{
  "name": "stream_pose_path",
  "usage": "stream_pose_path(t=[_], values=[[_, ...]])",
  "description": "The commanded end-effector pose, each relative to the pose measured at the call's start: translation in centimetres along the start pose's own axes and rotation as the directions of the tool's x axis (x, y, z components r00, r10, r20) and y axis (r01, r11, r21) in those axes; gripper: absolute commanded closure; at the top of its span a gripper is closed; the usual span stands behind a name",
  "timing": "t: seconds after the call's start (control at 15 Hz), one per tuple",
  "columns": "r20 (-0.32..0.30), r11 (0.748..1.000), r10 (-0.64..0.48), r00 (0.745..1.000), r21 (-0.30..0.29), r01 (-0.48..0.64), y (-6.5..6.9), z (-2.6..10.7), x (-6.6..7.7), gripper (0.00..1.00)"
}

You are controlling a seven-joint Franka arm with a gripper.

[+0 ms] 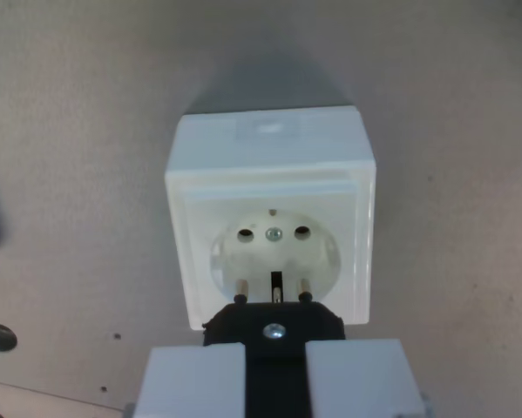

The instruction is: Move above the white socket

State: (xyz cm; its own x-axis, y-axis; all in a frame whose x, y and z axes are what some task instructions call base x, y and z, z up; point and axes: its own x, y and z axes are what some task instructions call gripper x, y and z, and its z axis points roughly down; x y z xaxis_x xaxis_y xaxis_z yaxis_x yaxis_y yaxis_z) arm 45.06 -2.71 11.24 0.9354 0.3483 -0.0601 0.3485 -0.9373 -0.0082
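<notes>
The gripper (274, 370) is showing at the bottom edge of the wrist view as two pale, white-grey fingers (191, 383), blocky and flat-faced, with squared corners; the finger at the wrist view's left is looking slightly bluish, the one at the right a touch brighter; a black strip is running vertically between them, filling the gap from the frame's lower edge upward; the upper edges of both fingers are lying level, forming one straight line; a small grey corner of the body is peeking out beside each finger at the very bottom; no cables or markings are showing on these faces.
</notes>
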Motion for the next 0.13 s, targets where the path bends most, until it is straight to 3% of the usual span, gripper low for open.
stream_pose_path(t=[0.07,0.13], values=[[-0.093,0.997,-0.044,0.995,-0.069,0.037,-0.36,0.64,-0.43,1.0],[-0.092,0.997,-0.043,0.995,-0.068,0.037,-0.37,0.69,-0.43,1.0]])
